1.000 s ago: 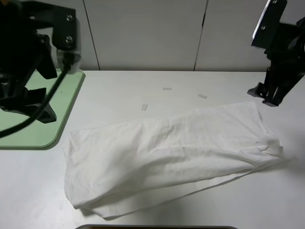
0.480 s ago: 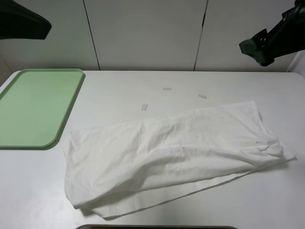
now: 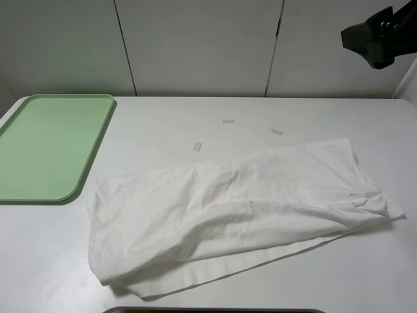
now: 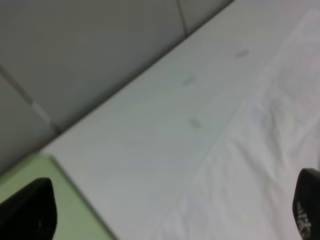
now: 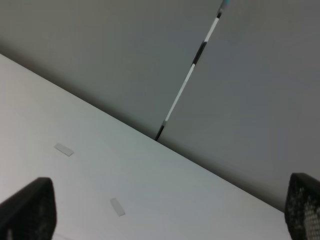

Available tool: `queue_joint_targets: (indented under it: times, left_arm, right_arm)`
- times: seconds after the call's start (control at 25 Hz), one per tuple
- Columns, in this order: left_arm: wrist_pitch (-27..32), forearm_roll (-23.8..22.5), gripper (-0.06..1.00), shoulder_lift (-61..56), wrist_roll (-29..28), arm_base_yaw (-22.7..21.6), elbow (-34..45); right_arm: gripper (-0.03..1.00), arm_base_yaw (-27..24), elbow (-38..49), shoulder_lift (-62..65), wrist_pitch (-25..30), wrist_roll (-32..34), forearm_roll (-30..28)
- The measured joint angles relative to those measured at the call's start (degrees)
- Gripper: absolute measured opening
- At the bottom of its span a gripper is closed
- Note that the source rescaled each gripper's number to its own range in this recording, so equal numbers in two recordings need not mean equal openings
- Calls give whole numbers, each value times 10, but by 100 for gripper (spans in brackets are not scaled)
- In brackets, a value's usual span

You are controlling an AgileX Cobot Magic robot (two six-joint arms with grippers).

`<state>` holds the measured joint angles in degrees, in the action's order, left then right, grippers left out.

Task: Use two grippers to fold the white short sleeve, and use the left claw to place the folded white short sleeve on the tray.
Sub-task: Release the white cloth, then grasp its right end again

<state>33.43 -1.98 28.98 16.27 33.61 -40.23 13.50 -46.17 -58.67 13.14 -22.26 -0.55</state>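
Right arm (image 3: 376,34) higher now; pincer (image 5: 165,211) — seemingly — spread

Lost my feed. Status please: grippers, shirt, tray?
Left gripper open, empty, high. Right gripper open, empty, high. White short sleeve rumpled on table, off tray. Nothing blocking.

The right arm (image 3: 376,34) is recorded as a matte black, angular casing (surface detail too dark to be read). The left gripper (image 4: 167,207) is represented by two black, rounded fingertips (image 4: 27,212), blurred, one faintly stippled. The right gripper (image 5: 165,206) is fitted with black pads (image 5: 303,206) bearing a fine dotted grid.
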Motion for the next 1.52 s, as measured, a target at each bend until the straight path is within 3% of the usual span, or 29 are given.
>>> queue_joint_targets:
  times: [0.28, 0.52, 0.84, 1.0, 1.52]
  left_arm:
    - [236, -50, 94, -176, -95, 0, 7]
    - [327, -56, 94, -261, -133, 0, 19]
    - [332, -53, 94, -294, -163, 0, 99]
    - [284, -29, 94, -294, -163, 0, 126]
    - [275, -23, 94, -294, -166, -6, 129]
  right_arm:
    - [100, 0, 0, 0, 5, 0, 21]
    - [100, 0, 0, 0, -4, 0, 34]
    - [100, 0, 0, 0, -14, 0, 45]
    - [100, 0, 0, 0, -14, 0, 49]
    - [100, 0, 0, 0, -9, 0, 55]
